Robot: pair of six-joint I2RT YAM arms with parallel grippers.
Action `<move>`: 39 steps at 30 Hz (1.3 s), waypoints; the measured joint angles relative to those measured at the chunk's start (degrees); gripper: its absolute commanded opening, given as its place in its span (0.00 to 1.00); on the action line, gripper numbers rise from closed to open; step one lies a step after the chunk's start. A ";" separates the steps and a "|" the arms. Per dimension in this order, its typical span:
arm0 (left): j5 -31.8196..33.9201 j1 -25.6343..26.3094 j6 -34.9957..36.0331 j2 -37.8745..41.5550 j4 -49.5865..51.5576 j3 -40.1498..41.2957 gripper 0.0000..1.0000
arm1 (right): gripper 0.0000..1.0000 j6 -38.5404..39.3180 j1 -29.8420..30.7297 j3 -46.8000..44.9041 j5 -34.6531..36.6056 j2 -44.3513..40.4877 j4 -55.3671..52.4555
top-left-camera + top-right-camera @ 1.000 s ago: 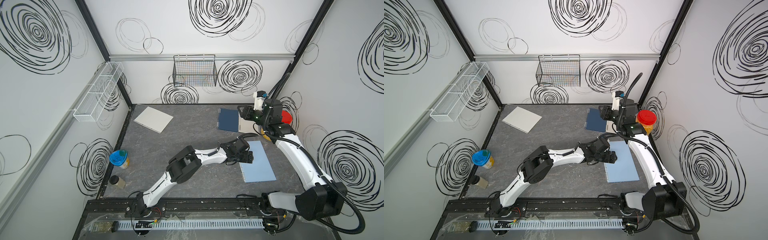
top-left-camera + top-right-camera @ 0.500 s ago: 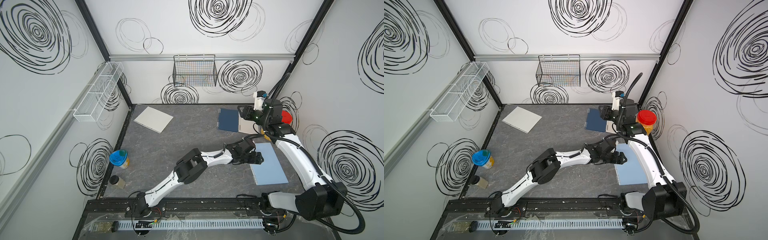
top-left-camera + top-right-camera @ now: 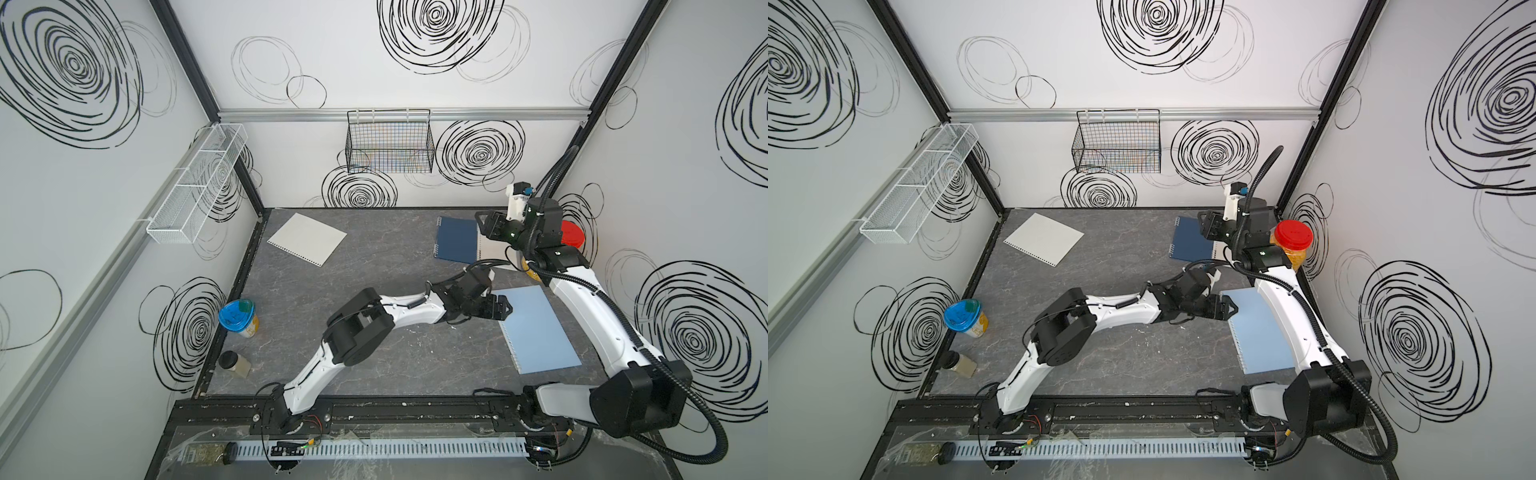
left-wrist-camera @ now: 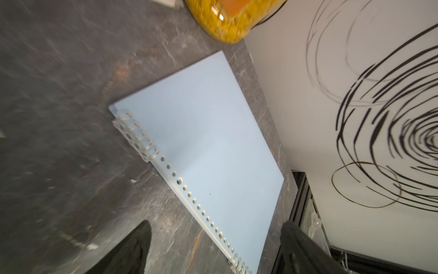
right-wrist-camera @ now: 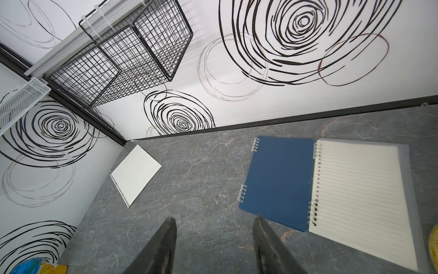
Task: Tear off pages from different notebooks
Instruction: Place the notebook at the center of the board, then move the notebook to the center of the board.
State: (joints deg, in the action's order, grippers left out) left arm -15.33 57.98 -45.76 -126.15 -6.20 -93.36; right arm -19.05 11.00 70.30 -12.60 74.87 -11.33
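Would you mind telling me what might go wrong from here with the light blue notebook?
1. The left gripper hangs open over the spiral edge of the closed light blue notebook; the right gripper is away over the navy notebook, so nothing pins it and a pull may drag the whole book.
2. The red-lidded jar stands close beside the right arm; a swing could topple it.

I am looking down on the light blue notebook (image 3: 538, 332) lying closed and flat. The navy notebook (image 3: 456, 240) and the frosted notebook (image 5: 360, 197) are lying side by side, with a loose page (image 3: 306, 239) well apart.

Jar (image 4: 225, 23) blurred, cropped, clear notebook (image 3: 489, 252) half-hidden
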 measured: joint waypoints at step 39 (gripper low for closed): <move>10.45 -37.35 20.74 38.82 -4.57 43.93 0.89 | 0.48 -1.73 12.28 5.27 14.64 27.85 -2.49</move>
State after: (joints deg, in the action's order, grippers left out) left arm -4.89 20.62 -25.02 -87.33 -10.76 -49.43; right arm -20.78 23.29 75.57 2.04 102.72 -13.82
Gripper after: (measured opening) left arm 0.887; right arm 0.477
